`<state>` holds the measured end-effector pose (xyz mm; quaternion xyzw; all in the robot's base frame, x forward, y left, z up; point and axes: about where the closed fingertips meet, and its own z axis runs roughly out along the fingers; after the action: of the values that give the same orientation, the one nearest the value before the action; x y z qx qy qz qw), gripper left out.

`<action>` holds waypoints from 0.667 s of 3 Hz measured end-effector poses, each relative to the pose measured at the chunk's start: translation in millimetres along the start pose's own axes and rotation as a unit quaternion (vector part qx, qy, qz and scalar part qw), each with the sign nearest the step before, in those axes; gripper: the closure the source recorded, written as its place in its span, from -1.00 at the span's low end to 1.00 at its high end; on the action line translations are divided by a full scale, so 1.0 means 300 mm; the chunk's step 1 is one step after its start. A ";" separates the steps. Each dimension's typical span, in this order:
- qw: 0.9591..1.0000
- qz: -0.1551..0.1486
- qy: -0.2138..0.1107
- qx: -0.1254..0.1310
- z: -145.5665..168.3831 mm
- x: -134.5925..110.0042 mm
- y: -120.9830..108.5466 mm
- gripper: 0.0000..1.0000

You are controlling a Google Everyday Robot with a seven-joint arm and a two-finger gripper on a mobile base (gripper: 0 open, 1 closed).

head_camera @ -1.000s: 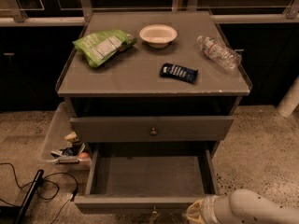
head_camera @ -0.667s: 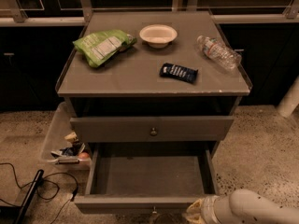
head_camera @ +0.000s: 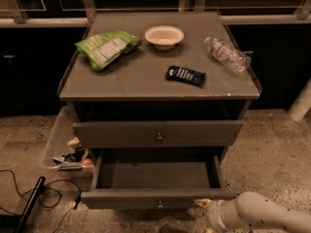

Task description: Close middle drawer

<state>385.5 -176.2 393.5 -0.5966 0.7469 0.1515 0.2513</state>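
Observation:
The middle drawer is the grey one pulled out low on the cabinet, with a small brass knob on its flat front and an empty grey box. My gripper is at the right end of that front, low in the view, touching or nearly touching it. The white arm comes in from the lower right. The first drawer, just above, has a taller front with its own knob and stands slightly out. The third drawer is hidden below.
On the cabinet top lie a green chip bag, a white bowl, a clear water bottle and a dark blue snack packet. A clear bin of small items stands on the floor at left, near black cables.
The middle drawer's front has moved in toward the cabinet, so less of its box shows. My gripper has moved forward with it.

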 end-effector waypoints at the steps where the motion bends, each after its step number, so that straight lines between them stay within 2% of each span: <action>1: 1.000 -0.018 -0.023 -0.011 0.035 -0.024 -0.061 -0.35; 2: 0.999 -0.041 -0.034 0.007 0.041 -0.048 -0.282 0.12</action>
<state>472.1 -178.4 397.7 -0.6192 0.7142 0.1558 0.2867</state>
